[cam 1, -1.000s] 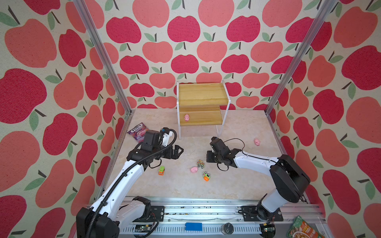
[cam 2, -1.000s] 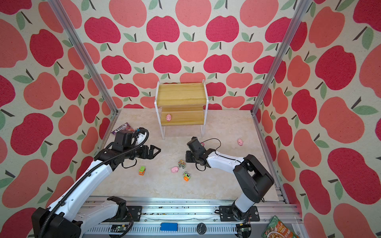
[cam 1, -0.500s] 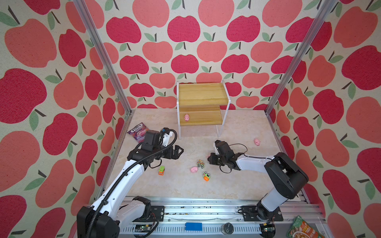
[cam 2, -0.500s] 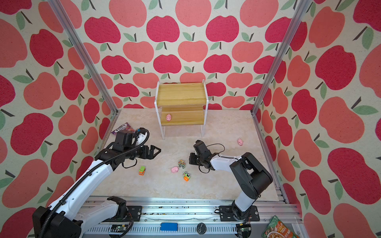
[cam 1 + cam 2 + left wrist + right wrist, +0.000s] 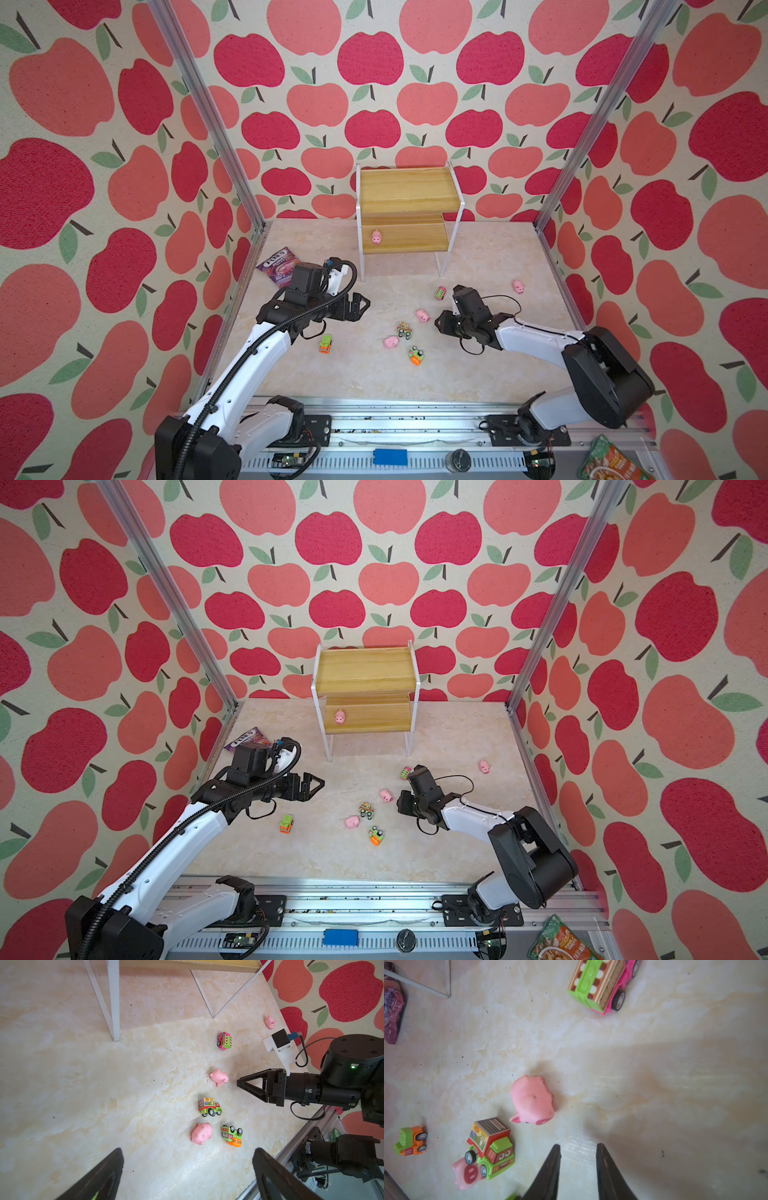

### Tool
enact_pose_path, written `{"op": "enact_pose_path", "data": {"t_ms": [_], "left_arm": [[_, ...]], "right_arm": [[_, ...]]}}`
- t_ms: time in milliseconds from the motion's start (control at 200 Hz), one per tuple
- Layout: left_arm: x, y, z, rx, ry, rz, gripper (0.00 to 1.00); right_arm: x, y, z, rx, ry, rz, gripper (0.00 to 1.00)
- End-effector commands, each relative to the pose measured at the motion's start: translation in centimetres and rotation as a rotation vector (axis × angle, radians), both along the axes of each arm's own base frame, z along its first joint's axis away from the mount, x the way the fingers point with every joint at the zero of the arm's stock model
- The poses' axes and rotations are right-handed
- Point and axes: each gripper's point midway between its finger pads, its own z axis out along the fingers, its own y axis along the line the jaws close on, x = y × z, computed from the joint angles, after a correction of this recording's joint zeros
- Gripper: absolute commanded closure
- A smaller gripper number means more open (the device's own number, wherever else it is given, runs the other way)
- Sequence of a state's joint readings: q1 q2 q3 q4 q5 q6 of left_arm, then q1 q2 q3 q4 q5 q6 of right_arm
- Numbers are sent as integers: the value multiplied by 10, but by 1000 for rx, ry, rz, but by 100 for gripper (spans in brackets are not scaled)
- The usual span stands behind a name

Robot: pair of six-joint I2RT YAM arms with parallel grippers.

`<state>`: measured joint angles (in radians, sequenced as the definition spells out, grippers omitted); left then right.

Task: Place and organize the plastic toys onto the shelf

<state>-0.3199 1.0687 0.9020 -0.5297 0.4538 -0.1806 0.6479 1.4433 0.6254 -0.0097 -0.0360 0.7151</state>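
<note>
Our right gripper (image 5: 578, 1146) stands slightly parted and empty, low over the floor (image 5: 478, 257), with a pig (image 5: 532, 1098) just ahead of its tips, untouched; our left gripper (image 5: 360, 306) hangs wide open and empty. We count four pigs: that pig, a second pig (image 5: 390, 342) beside the green truck (image 5: 404, 330), a third pig (image 5: 518, 286) near the right wall (image 5: 590, 257), and a fourth pig (image 5: 376, 237) on the lower board of the shelf (image 5: 407, 195). We count four vehicles, all on the floor: the green truck, a pink car (image 5: 441, 293), an orange car (image 5: 326, 344) and an overturned car (image 5: 416, 356).

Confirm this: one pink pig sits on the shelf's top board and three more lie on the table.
Wrong board: the pig sits on the lower board of the shelf, as both top views show. Three more pigs do lie on the table.
</note>
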Motion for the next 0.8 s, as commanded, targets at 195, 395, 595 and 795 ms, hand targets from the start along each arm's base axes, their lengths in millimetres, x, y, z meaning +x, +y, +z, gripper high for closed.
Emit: {"op": "enact_pose_path", "data": {"t_ms": [195, 395, 595, 795], "left_arm": [[-1, 0, 1, 3, -32, -24, 1], [-2, 0, 0, 5, -36, -27, 1], [-2, -1, 0, 6, -34, -30, 1], [-1, -1, -2, 7, -29, -30, 1]], "right_arm": [[6, 23, 54, -351, -337, 322, 49], [14, 51, 53, -555, -416, 509, 45], [17, 62, 32, -710, -395, 616, 44], [21, 59, 17, -786, -358, 644, 45]]}}
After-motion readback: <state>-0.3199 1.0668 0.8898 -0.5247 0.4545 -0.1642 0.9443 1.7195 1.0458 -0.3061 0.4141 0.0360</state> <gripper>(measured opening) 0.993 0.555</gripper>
